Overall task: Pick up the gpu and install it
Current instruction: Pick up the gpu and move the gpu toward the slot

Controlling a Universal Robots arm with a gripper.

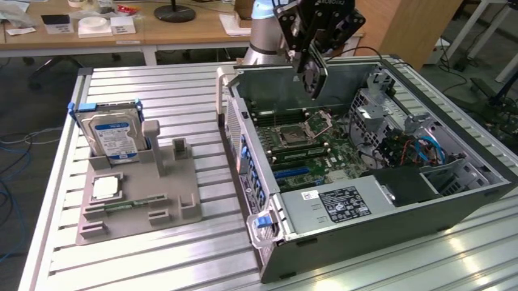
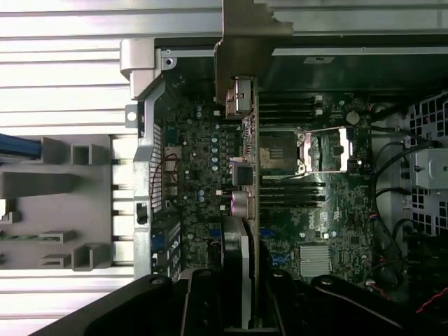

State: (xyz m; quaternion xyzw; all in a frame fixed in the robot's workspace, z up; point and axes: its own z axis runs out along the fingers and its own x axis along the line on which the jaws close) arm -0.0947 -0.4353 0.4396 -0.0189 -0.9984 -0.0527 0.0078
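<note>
Currently the gripper [image 1: 312,60] hangs over the open computer case [image 1: 453,200], its fingers drawn narrow onto the gpu [image 1: 317,83], which it grips by the upper edge. In the exterior view the card hangs on edge, dark and thin. Its lower end is above the green motherboard [image 1: 312,160], near the case's back wall and clear of the board.

From the wrist view the gpu [image 2: 238,259] runs away from the gripper [image 2: 241,311], clamped between two black fingers [image 2: 203,301]. Its silver end bracket [image 2: 245,42] is at the far end, over the case's rear edge. Beneath it lies the motherboard [image 2: 196,161], and the CPU socket [image 2: 308,150] sits just beside the card's line.

The case lies on its side on a slotted aluminium table [image 1: 162,85]. A grey power supply [image 1: 340,203] fills its near end, and blue cables [image 1: 425,148] loop toward the exterior view's right.

Toward the exterior view's left, well apart from the case, a grey holder block [image 1: 162,182] rests on the table. A hard drive [image 1: 113,136] with a blue-and-white label stands upright in it. A narrow green memory stick [image 1: 121,207] lies flat near its front, with a square silver chip [image 1: 105,188] between the two. A wooden desk [image 1: 186,30] stands behind the table.
</note>
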